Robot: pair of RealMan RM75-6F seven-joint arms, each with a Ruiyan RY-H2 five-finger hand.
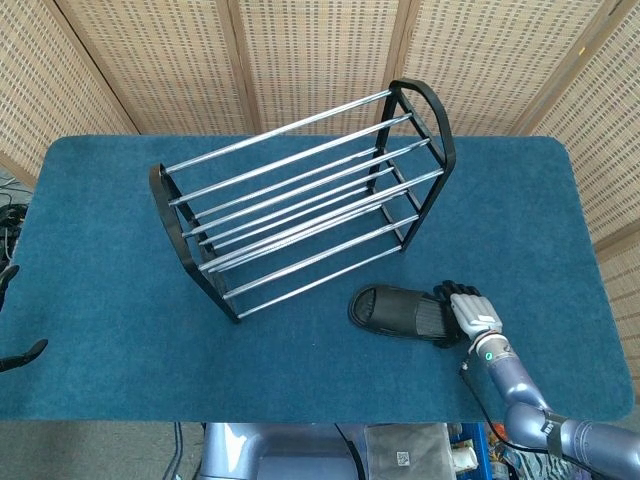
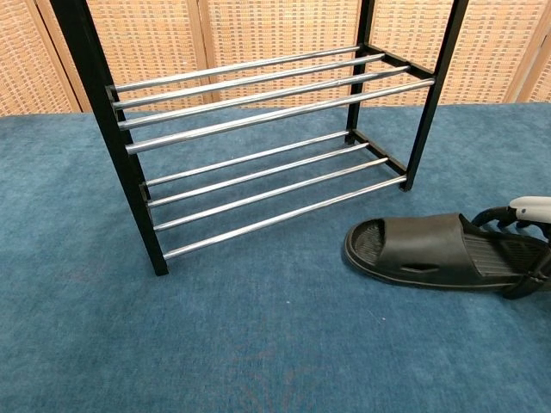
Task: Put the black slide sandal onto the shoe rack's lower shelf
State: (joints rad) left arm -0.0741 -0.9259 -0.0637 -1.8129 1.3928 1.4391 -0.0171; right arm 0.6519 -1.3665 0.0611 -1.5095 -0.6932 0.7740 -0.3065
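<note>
The black slide sandal (image 1: pixel 395 310) (image 2: pixel 422 249) lies flat on the blue table cover, toe pointing left, just right of the rack's front. My right hand (image 1: pixel 470 312) (image 2: pixel 527 211) is at its heel end, dark fingers (image 2: pixel 491 215) arched over the heel and the thumb low on the near side. The sandal rests on the cover and is not lifted. The shoe rack (image 1: pixel 300 200) stands at mid-table, and the chrome bars of its lower shelf (image 2: pixel 275 185) are bare. My left hand shows only its fingertips, at the left edge of the head view.
The blue cover (image 1: pixel 120 330) spreads wide to the left and front of the rack. Woven screens (image 1: pixel 320 50) close off the back. The table's front edge runs just below my right forearm (image 1: pixel 515 385). The rack's black end frame (image 2: pixel 422 112) stands close to the sandal's toe.
</note>
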